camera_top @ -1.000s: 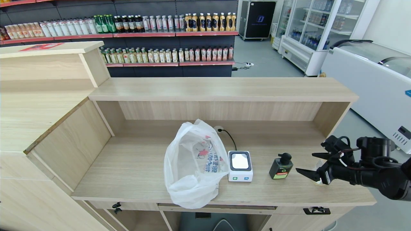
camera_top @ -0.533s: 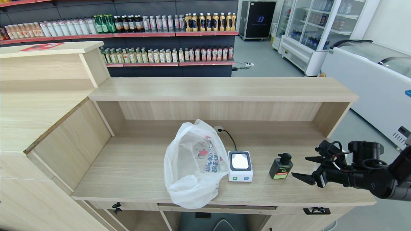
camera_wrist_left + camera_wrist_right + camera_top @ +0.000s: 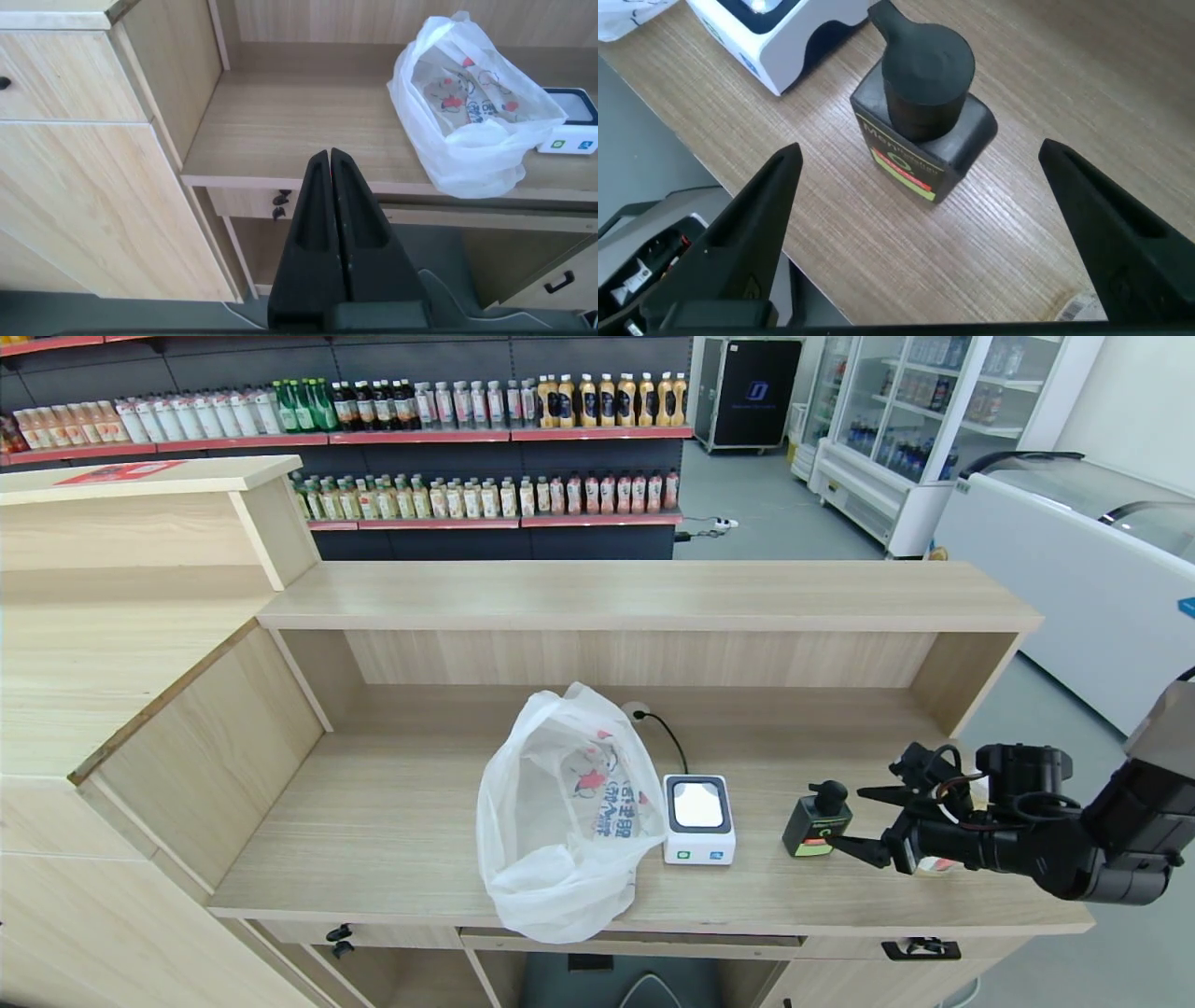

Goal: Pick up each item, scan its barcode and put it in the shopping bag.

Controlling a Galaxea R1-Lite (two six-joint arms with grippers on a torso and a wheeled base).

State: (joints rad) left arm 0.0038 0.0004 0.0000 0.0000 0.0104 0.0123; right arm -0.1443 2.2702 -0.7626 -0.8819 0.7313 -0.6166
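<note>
Up high on the left, in front of the desk (image 3: 373,821), the left gripper (image 3: 329,157) has its jaws shut tight together, with nothing between them. On the desk, the white shopping bag (image 3: 560,821) sits open and floppy. Just beside it, to the right, is the little white scanner (image 3: 698,819) with its glass window facing up.

Next comes the bottle (image 3: 815,821), near the scanner but not touching it. It is small and dark, with a black pump head (image 3: 926,70) on top. It stands straight up, so its long side runs up and down. The nozzle points toward the scanner, and the red and green label (image 3: 901,168) faces the front of the desk.

At the far right, the right gripper (image 3: 845,818) is close to the bottle with its 2 jaws spread wide, 1 on each side. They do not touch it.

The bottle looks hard and smooth, so I think it could slip. It may be a bit heavy if it is full. The best place to grab is the flat sides of the body, under the pump. The pump could press down or wobble, so it should be left alone. I cannot see the barcode.
</note>
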